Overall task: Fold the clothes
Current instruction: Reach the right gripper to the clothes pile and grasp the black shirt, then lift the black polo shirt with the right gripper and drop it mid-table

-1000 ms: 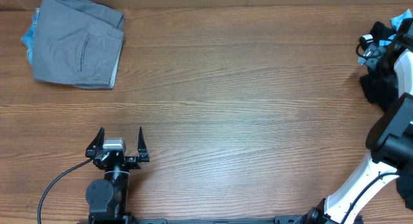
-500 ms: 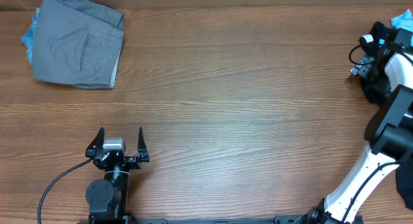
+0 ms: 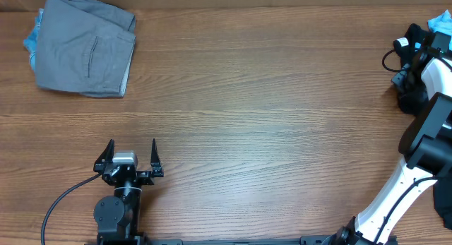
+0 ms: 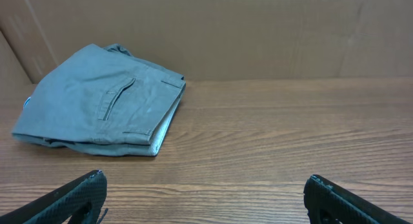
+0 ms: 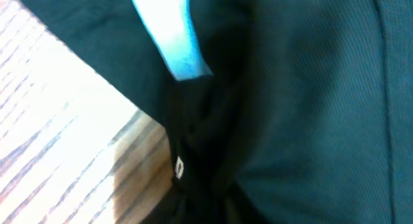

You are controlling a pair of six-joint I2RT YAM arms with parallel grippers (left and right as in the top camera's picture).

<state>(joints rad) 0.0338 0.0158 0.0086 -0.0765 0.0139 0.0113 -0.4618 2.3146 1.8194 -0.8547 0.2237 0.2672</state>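
At the far right edge of the brown wooden table [image 3: 268, 132], the right gripper [image 3: 405, 90] is buried in a crumpled black T-shirt [image 5: 310, 108]. To me that looks like the start of picking it out to bring it to the open middle for folding. Dark cloth and a bright blue strip [image 5: 174, 37] fill its wrist view, so I cannot tell whether its jaws are clenched on fabric.

The shirt is a heap, partly past the frame edge, so I can read no long axis or collar direction.

The left gripper [image 3: 133, 147] sits near the robot's base, jaws spread wide and holding nothing, presumably parked clear. The folded grey trousers [image 3: 85, 51] lie in the far left corner over some blue cloth [image 3: 32, 40], long side running roughly away from the robot. They are probably set aside as finished.
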